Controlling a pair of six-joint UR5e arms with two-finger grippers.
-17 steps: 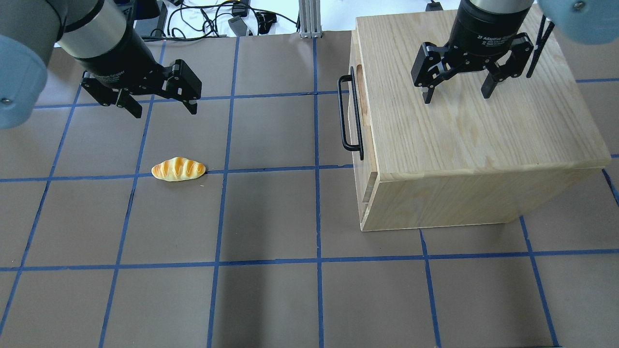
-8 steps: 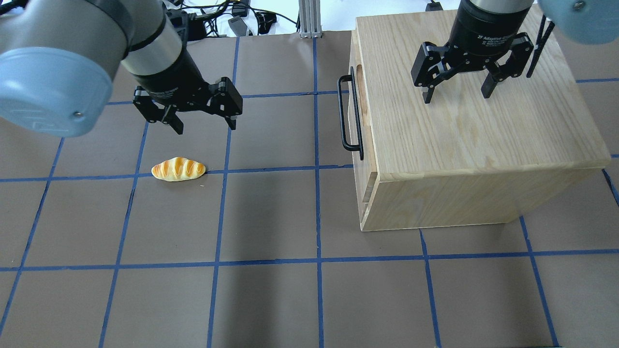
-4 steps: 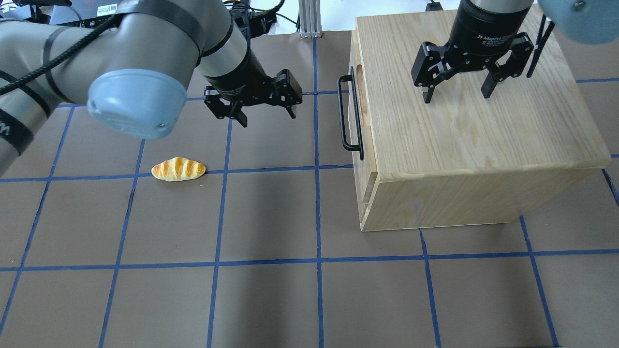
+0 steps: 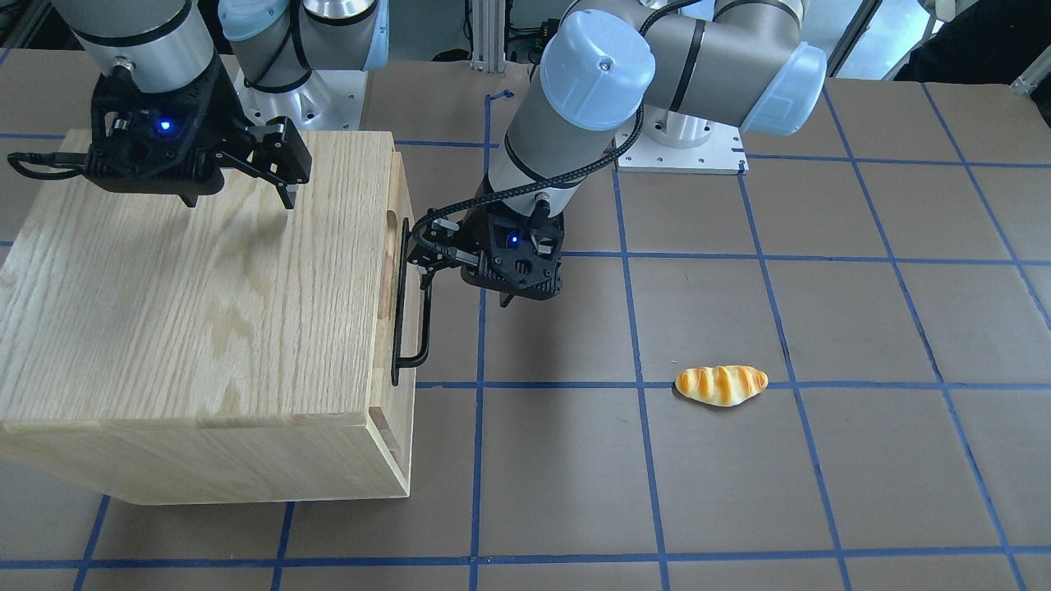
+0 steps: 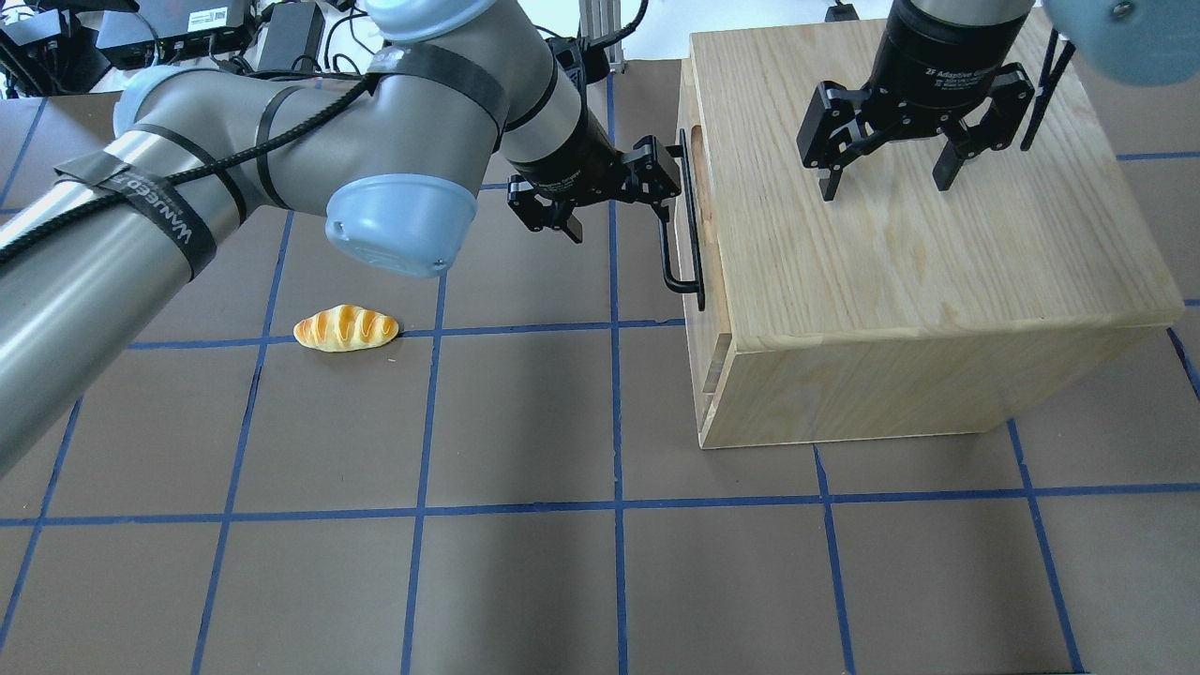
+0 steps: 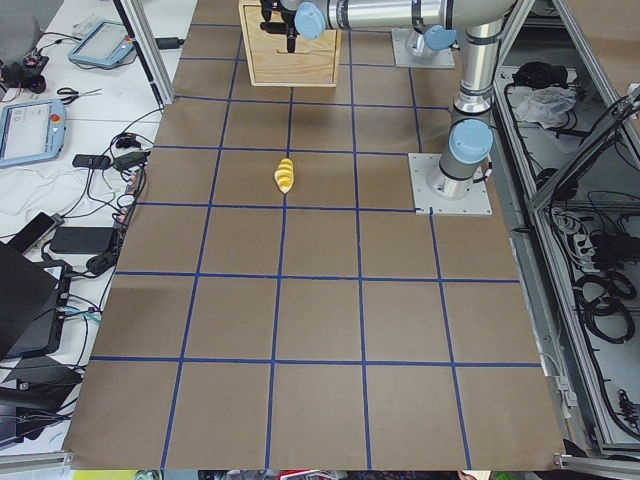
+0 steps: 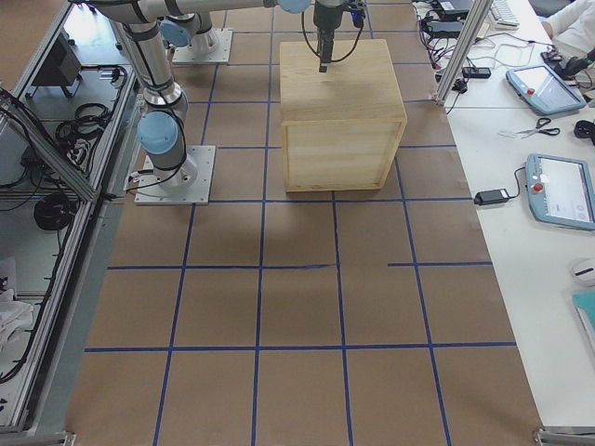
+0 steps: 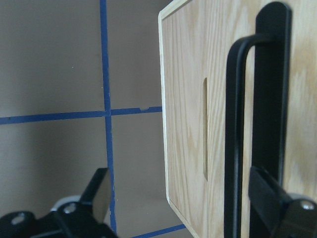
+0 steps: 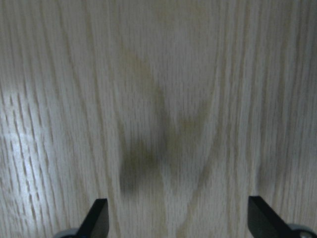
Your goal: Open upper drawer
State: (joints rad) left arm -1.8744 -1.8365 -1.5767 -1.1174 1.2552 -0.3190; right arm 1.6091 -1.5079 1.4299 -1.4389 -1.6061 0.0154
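A wooden drawer cabinet (image 5: 919, 225) stands at the table's right, its front facing left. The upper drawer front (image 5: 698, 187) carries a black bar handle (image 5: 677, 234) and looks shut. My left gripper (image 5: 619, 202) is open right at the handle's far end. In the left wrist view the handle (image 8: 235, 124) runs between my fingers, close to the right finger (image 8: 277, 198). The handle (image 4: 408, 312) and left gripper (image 4: 464, 283) also show in the front-facing view. My right gripper (image 5: 886, 178) is open and empty, hovering over the cabinet top (image 9: 163, 99).
A toy bread roll (image 5: 347, 328) lies on the brown mat to the left of the cabinet; it also shows in the front-facing view (image 4: 721, 384). Blue tape lines grid the table. Cables and boxes lie beyond the far edge (image 5: 187, 28).
My left arm has swept right, from the table's far left to the drawer handle, gripper still open. The right gripper, the cabinet and the bread roll have not moved.
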